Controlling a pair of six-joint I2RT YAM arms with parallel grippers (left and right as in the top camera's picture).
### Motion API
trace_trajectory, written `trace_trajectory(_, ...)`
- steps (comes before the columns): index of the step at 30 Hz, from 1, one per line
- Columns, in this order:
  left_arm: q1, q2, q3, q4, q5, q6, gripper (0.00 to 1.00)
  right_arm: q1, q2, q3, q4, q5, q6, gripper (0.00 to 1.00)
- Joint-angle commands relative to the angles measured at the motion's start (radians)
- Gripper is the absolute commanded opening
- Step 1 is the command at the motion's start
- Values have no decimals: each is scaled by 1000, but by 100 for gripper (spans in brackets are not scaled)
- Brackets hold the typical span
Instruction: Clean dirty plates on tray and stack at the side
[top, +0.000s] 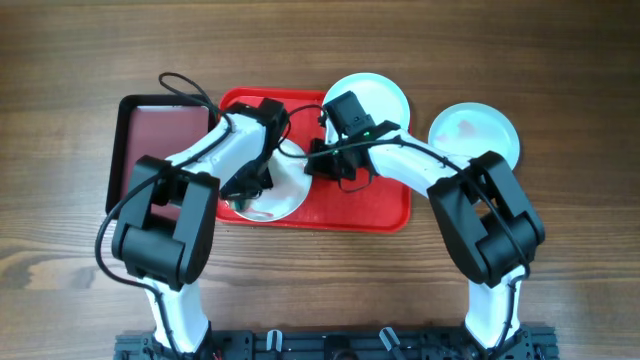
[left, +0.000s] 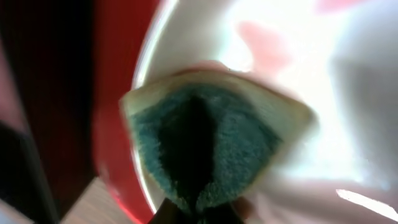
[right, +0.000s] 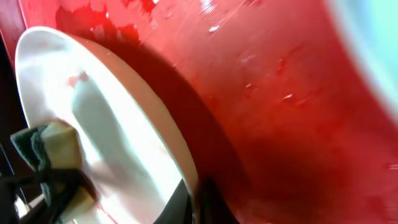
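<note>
One plate (top: 288, 192) lies at the left of the red tray (top: 385, 208), tilted up on its right side. My left gripper (top: 250, 190) is shut on a green and yellow sponge (left: 205, 143) pressed on this plate (left: 311, 93), beside a red smear (left: 264, 46). My right gripper (top: 318, 165) is shut on the plate's rim (right: 198, 199); the plate (right: 124, 124) and sponge (right: 53, 146) show in the right wrist view. A second plate (top: 385, 95) sits at the tray's far edge. A third plate (top: 475, 130) lies on the table, right of the tray.
A smaller dark maroon tray (top: 150, 130) with a black rim lies left of the red tray. A black cable (top: 185, 88) loops over it. The wooden table (top: 560, 250) extends around both trays.
</note>
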Motion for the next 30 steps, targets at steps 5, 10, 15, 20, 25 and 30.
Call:
trace_trajectory(5, -7, 66, -47, 243, 610, 232, 4, -36, 35, -14, -7, 77, 26, 4)
trace_trajectory(10, -7, 66, -47, 406, 547, 227, 4, -36, 35, -14, -6, 74, 23, 4)
trace_trajectory(15, -7, 66, -47, 545, 217, 193, 4, -36, 35, -14, -6, 73, 23, 4)
trace_trajectory(20, 2, 66, -47, 522, -87, 38, 4, -36, 35, -14, -11, 69, 12, 4)
trace_trajectory(25, 2, 66, -47, 397, -96, -40, 4, -36, 35, -14, -10, 70, 12, 4)
trace_trajectory(30, 2, 66, -47, 264, 233, 114, 4, -36, 35, -14, -10, 70, 12, 4)
